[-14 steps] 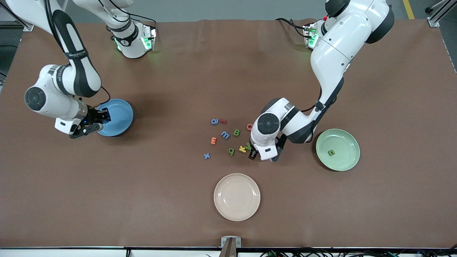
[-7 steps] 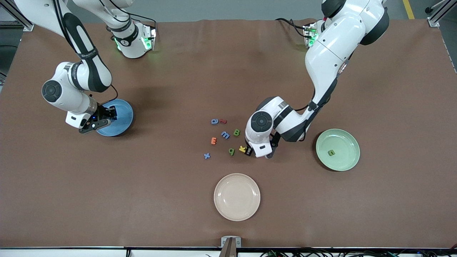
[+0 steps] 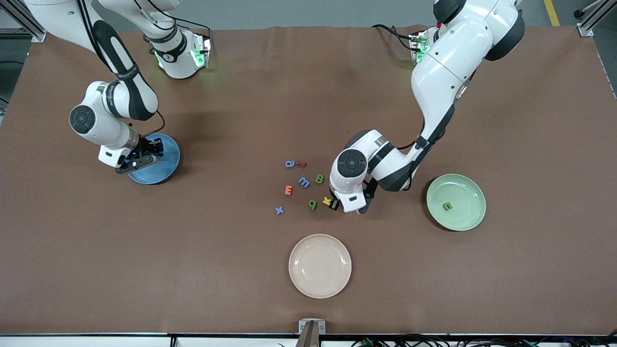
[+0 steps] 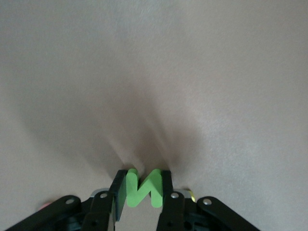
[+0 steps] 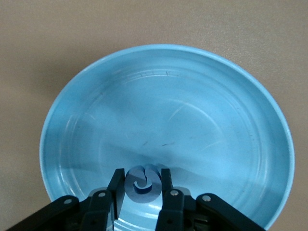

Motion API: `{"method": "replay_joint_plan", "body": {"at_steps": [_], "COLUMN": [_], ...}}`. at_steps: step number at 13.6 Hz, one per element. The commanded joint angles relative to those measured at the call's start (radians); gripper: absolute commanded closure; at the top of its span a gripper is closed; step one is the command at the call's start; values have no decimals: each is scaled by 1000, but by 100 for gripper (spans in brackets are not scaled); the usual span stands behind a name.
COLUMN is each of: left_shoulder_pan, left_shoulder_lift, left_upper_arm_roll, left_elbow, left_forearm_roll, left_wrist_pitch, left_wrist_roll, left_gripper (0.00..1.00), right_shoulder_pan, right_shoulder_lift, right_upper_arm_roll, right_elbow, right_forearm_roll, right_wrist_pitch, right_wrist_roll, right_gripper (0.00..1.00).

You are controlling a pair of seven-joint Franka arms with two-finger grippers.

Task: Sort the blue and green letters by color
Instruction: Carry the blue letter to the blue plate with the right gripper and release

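Front view: round blue plate (image 3: 161,166) sits toward the right arm's end of the brown table (image 3: 308,299), contents hidden by the arm. Round pale-green plate (image 3: 456,202) toward the left arm's end holds one olive-green toy letter (image 3: 448,206). Round cream plate (image 3: 320,265) near the table's front edge holds nothing. Loose letters mid-table: blue letter "a" (image 3: 289,164), blue letter "m" (image 3: 304,182), blue letter "x" (image 3: 279,210), green letter "B" (image 3: 319,179), green letter "q" (image 3: 313,204), plus an orange letter "E" (image 3: 288,190), a red letter (image 3: 301,164) and a yellow letter (image 3: 327,201). Left gripper (image 3: 336,204) is down at the table just beside the yellow letter. Right gripper (image 3: 150,150) hangs over the blue plate.

Left wrist view: left gripper (image 4: 142,187) is clamped on a bright-green zigzag letter (image 4: 142,187), fingers touching both sides.

Right wrist view: right gripper (image 5: 142,185) pinches a curled blue letter (image 5: 142,185) above the blue plate (image 5: 202,96); nothing else in the plate.
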Motion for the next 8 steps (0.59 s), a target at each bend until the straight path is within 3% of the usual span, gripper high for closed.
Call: {"method": "replay_joint_plan", "body": {"at_steps": [1,3,8], "left_shoulder_pan": [46,103,247], "left_shoulder_lift": [-35,-89,-193], "left_upper_arm_roll": [7,7,7], "left_elbow": [-17,-62,-165], "left_forearm_roll": [27,28,53], "left_wrist_pitch": [-17,-17,-37], "left_wrist_roll": [59,154,462], "left_gripper": [100,100,100], "right_shoulder_pan": [0,0,6], "right_shoulder_lift": [-10,-14,-37], "right_upper_arm_roll": [4,4,8], "right_elbow": [-20,-3,176], "right_forearm_roll": [-5,-6,-6], "right_wrist_pitch": [37,11,-248], "right_wrist_roll": [-5,-2,21], "right_gripper": [0,0,0]}}
